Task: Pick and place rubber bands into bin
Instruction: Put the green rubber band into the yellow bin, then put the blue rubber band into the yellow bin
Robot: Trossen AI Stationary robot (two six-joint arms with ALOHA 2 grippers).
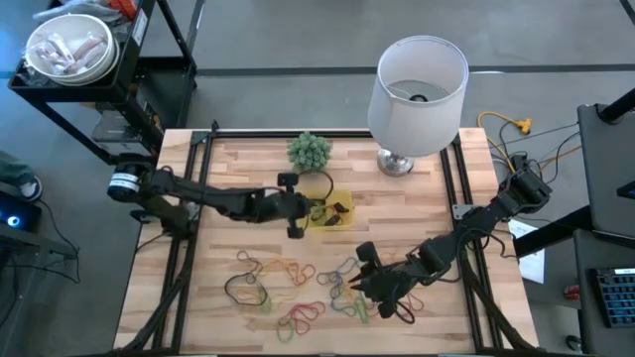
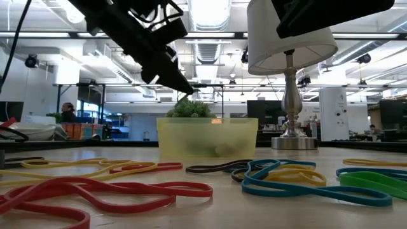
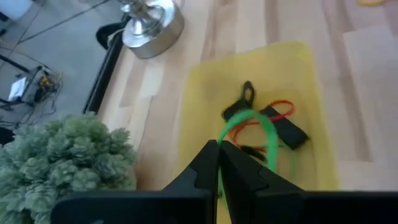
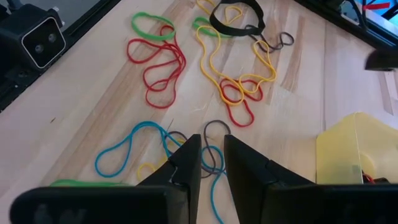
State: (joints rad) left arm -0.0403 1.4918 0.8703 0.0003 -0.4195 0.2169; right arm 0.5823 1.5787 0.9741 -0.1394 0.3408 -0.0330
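My arms are dark, slim and jointed — black all over. The left arm [image 1: 208, 198] has a silver-white ring near its base; each gripper ends in two wedge-shaped black fingers [image 4: 249, 171].

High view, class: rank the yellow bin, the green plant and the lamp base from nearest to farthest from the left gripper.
1. Yellow bin: directly beside the left gripper, toward the table's middle.
2. Green plant: behind the bin, near the back edge.
3. Lamp base: farthest, at the back toward the right arm's side.

Rubber bands [image 1: 298, 288] before the bin [image 1: 344, 201]
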